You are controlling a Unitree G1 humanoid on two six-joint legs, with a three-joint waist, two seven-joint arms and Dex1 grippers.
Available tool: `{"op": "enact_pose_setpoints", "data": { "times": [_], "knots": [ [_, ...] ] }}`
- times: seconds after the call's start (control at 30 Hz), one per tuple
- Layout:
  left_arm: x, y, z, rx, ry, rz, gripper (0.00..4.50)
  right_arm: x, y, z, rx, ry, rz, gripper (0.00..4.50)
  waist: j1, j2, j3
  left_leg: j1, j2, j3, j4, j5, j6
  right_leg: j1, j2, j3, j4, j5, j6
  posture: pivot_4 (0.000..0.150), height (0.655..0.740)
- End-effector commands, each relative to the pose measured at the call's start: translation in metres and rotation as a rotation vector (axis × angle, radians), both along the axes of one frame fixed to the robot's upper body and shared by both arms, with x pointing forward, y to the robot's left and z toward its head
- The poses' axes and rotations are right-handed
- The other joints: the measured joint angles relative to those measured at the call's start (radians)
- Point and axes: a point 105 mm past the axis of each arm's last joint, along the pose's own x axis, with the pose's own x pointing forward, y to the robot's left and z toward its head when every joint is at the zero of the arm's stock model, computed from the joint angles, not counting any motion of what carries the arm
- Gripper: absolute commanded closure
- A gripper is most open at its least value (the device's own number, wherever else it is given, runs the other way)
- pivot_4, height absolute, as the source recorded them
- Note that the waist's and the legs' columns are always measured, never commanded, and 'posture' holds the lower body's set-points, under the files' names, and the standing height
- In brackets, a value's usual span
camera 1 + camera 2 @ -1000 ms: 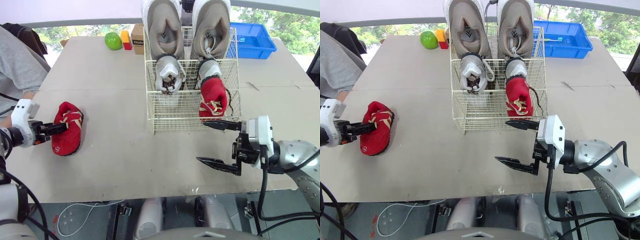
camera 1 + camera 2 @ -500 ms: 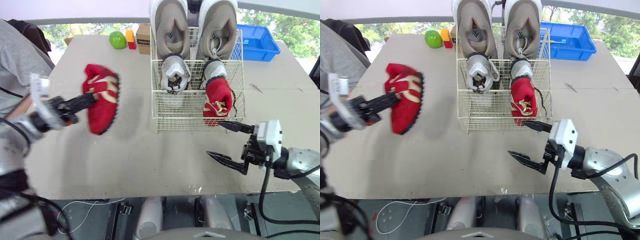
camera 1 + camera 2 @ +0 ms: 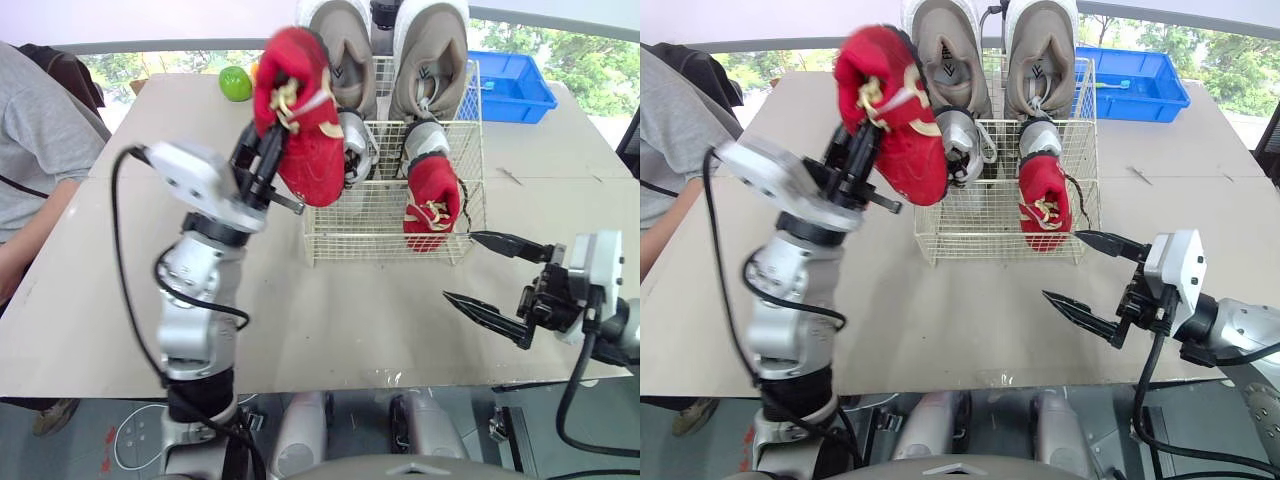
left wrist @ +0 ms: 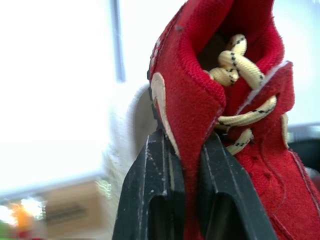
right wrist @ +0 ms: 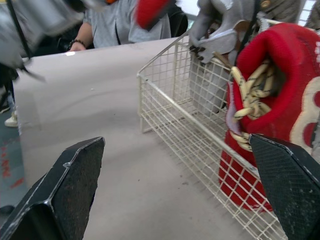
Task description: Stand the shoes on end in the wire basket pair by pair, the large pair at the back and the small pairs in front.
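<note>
Red fabric is pinched between the two black fingers of the left gripper (image 4: pixel 187 155), which are pressed onto the rim of the small red shoe (image 3: pixel 300 120) beside its cream laces. That shoe is held up in the air, clear of the table (image 3: pixel 330 330), at the left side of the wire basket (image 3: pixel 380 235); whether it is already over the basket I cannot tell. In the basket the large beige pair (image 3: pixel 432 55) stands on end along the far side. The other red shoe (image 3: pixel 430 200) stands in the near right part, and a small silver shoe (image 3: pixel 355 140) in the near left part is partly hidden behind the raised one. The right gripper (image 3: pixel 457 266) hangs just right of the basket's near right corner, fingers spread wide and holding nothing. A green apple (image 3: pixel 235 82) lies far left, a blue bin (image 3: pixel 515 85) far right
</note>
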Motion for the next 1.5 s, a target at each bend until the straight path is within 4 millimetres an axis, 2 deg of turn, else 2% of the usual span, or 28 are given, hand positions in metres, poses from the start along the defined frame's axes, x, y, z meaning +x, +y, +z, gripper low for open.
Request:
{"op": "enact_pose_setpoints", "data": {
  "times": [0.03,0.23,0.37,0.63,0.73,0.93,1.13,1.3,1.5],
  "knots": [
    [-0.008,-0.024,-0.01,0.052,-0.172,-0.011,4.46,-0.006,0.002,0.01,-0.004,-0.038,0.008,0.0,0.001,0.0,0.0,0.0,0.0,0.0,0.0,0.0,0.0,0.0,0.0,0.0,0.0,-0.001,-0.002,0.15,0.74],
    [-0.007,-0.044,-0.037,0.075,-0.19,-0.052,4.46,-0.009,0.0,0.014,-0.007,-0.04,-0.013,0.0,0.002,0.0,0.0,0.0,0.0,-0.002,0.001,0.0,0.0,0.0,0.0,0.0,0.0,0.001,0.001,0.15,0.74],
    [-0.004,-0.036,-0.063,0.106,-0.133,0.025,4.46,-0.009,-0.01,0.018,0.008,-0.05,-0.078,0.0,0.001,0.001,-0.001,0.0,0.001,-0.003,0.001,0.0,0.0,0.0,0.0,0.0,0.0,0.001,0.002,0.15,0.74],
    [-0.005,-0.027,-0.091,0.116,-0.01,0.08,4.46,-0.007,-0.02,0.014,-0.01,-0.037,-0.099,0.0,-0.002,0.007,-0.014,0.002,0.001,-0.003,0.001,0.0,0.0,0.002,0.0,0.0,0.0,0.001,0.002,0.15,0.74],
    [-0.001,-0.023,-0.085,0.138,-0.05,0.121,4.46,-0.006,-0.018,0.014,-0.005,-0.036,-0.09,0.0,-0.002,0.01,-0.016,0.004,0.001,-0.003,0.001,0.0,0.0,0.004,0.0,-0.001,0.0,0.001,0.002,0.15,0.74],
    [0.009,-0.012,-0.047,0.184,-0.252,0.226,4.46,-0.005,-0.015,0.014,0.0,-0.035,-0.078,0.0,-0.003,0.01,-0.016,0.005,0.001,-0.002,0.001,0.0,0.0,0.005,0.001,-0.002,0.0,-0.001,-0.002,0.15,0.74],
    [0.007,-0.009,-0.043,0.199,-0.317,0.269,4.46,-0.005,-0.014,0.014,-0.002,-0.036,-0.075,0.0,-0.004,0.01,-0.016,0.005,0.001,-0.003,0.001,0.0,0.0,0.005,0.001,-0.002,0.0,0.001,0.002,0.15,0.74],
    [0.004,-0.016,-0.084,0.158,-0.089,0.14,4.46,-0.006,-0.014,0.012,-0.009,-0.029,-0.076,0.0,-0.007,0.011,-0.016,0.005,0.002,-0.003,0.0,0.0,0.0,0.005,0.0,-0.001,0.0,0.001,0.002,0.15,0.74],
    [0.003,-0.015,-0.11,0.117,0.124,0.051,4.46,-0.006,-0.011,0.012,-0.004,-0.022,-0.069,0.0,-0.007,0.011,-0.016,0.006,0.002,-0.003,0.0,0.0,0.0,0.005,0.0,-0.001,0.0,-0.002,-0.002,0.15,0.74]
  ]
}}
